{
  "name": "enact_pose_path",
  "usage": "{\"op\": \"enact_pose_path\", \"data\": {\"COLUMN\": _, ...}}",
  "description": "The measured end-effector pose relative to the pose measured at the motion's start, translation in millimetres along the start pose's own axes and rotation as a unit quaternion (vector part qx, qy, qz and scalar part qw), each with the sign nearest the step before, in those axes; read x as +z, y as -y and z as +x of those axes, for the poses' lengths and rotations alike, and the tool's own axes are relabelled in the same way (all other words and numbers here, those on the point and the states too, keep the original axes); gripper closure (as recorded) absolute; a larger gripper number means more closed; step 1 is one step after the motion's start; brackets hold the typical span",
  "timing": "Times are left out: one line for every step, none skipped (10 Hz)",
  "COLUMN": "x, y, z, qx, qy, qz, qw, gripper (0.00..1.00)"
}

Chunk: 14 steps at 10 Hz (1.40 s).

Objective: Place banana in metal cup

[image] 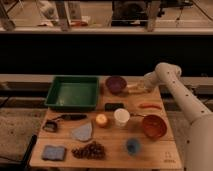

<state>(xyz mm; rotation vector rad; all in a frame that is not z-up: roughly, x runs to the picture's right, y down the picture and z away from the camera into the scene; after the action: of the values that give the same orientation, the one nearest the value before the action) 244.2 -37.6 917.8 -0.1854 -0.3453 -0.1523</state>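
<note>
The banana, small and pale yellow, is just right of the purple bowl. My gripper is at the banana's right end, raised over the wooden table's back right part; the white arm reaches in from the right. I cannot tell whether it touches the banana. A pale, shiny cup, which I take for the metal cup, stands upright in the middle of the table, in front of the banana and apart from it.
A green tray sits at the back left. A slim orange-red stick and an orange bowl are at the right. An orange fruit, black block, blue cup, grapes and blue sponge lie nearer.
</note>
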Motion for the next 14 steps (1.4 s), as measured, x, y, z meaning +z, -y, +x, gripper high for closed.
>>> {"op": "enact_pose_path", "data": {"x": -11, "y": 6, "z": -3, "qx": -0.006, "qy": -0.005, "qz": 0.011, "qw": 0.9999, "gripper": 1.0}}
{"op": "enact_pose_path", "data": {"x": -23, "y": 13, "z": -4, "qx": -0.011, "qy": -0.014, "qz": 0.026, "qw": 0.9995, "gripper": 1.0}}
{"op": "enact_pose_path", "data": {"x": -29, "y": 17, "z": -1, "qx": -0.013, "qy": -0.02, "qz": 0.037, "qw": 0.999, "gripper": 1.0}}
{"op": "enact_pose_path", "data": {"x": -31, "y": 18, "z": 5, "qx": -0.01, "qy": -0.024, "qz": 0.042, "qw": 0.9988, "gripper": 1.0}}
{"op": "enact_pose_path", "data": {"x": -34, "y": 20, "z": 20, "qx": -0.004, "qy": -0.031, "qz": 0.049, "qw": 0.9983, "gripper": 1.0}}
{"op": "enact_pose_path", "data": {"x": -37, "y": 20, "z": 32, "qx": 0.002, "qy": -0.036, "qz": 0.054, "qw": 0.9979, "gripper": 1.0}}
{"op": "enact_pose_path", "data": {"x": -39, "y": 22, "z": 43, "qx": 0.008, "qy": -0.041, "qz": 0.059, "qw": 0.9974, "gripper": 1.0}}
{"op": "enact_pose_path", "data": {"x": -44, "y": 25, "z": 56, "qx": 0.014, "qy": -0.048, "qz": 0.066, "qw": 0.9966, "gripper": 1.0}}
{"op": "enact_pose_path", "data": {"x": -48, "y": 28, "z": 65, "qx": 0.017, "qy": -0.053, "qz": 0.071, "qw": 0.9959, "gripper": 1.0}}
{"op": "enact_pose_path", "data": {"x": -48, "y": 31, "z": 68, "qx": 0.019, "qy": -0.057, "qz": 0.072, "qw": 0.9956, "gripper": 1.0}}
{"op": "enact_pose_path", "data": {"x": -45, "y": 33, "z": 69, "qx": 0.021, "qy": -0.058, "qz": 0.072, "qw": 0.9955, "gripper": 1.0}}
{"op": "enact_pose_path", "data": {"x": -42, "y": 32, "z": 75, "qx": 0.029, "qy": -0.061, "qz": 0.071, "qw": 0.9952, "gripper": 1.0}}
{"op": "enact_pose_path", "data": {"x": -36, "y": 27, "z": 82, "qx": 0.036, "qy": -0.063, "qz": 0.069, "qw": 0.995, "gripper": 1.0}}
{"op": "enact_pose_path", "data": {"x": -29, "y": 22, "z": 87, "qx": 0.042, "qy": -0.066, "qz": 0.067, "qw": 0.9947, "gripper": 1.0}}
